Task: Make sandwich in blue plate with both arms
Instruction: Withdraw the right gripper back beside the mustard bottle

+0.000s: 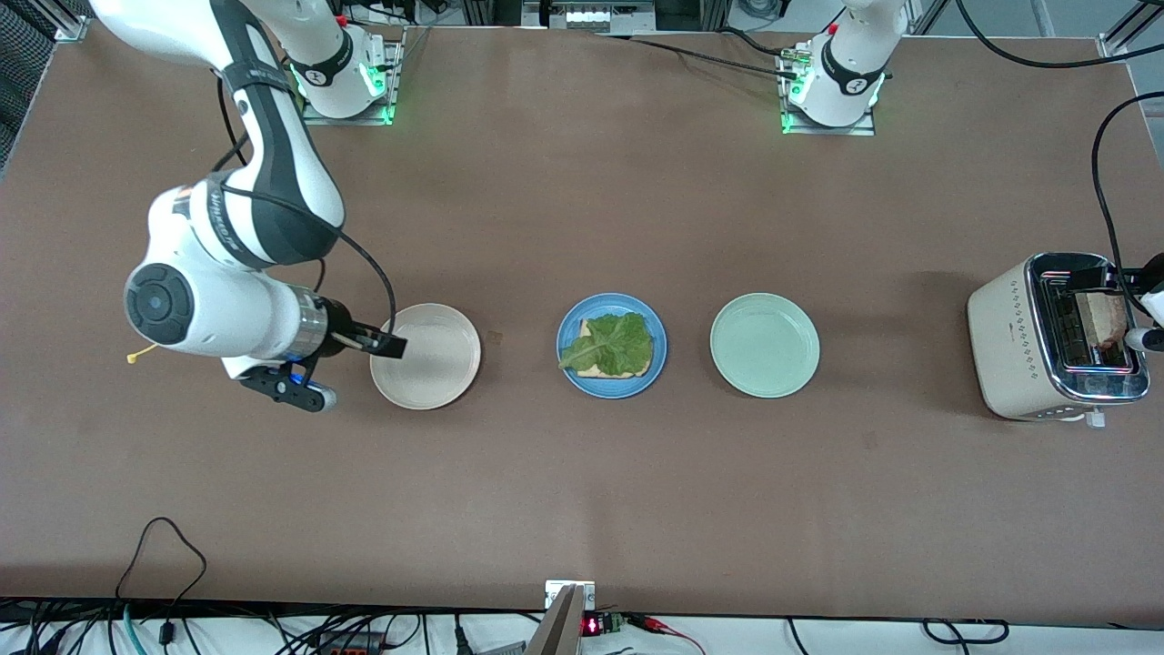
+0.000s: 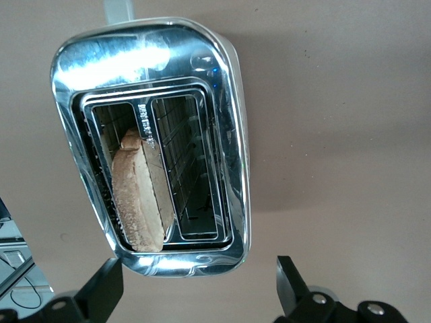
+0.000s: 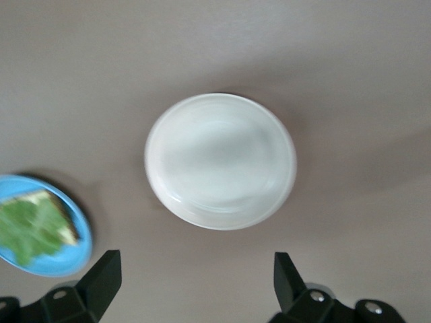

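On the blue plate (image 1: 611,346), at the middle of the table (image 1: 582,227), lay one bread slice (image 1: 605,368) under a lettuce leaf (image 1: 611,344), whose long axis ran along the table's length, its stem tip toward the right arm's end. The right gripper (image 3: 192,286) hung over the bare cream plate (image 1: 426,356), fingers wide apart and holding nothing. The left gripper (image 2: 199,289), fingers also wide apart and holding nothing, hung over the toaster (image 1: 1055,338), where a second bread slice (image 2: 138,198) stood in one slot. The green plate (image 1: 765,345) held nothing.
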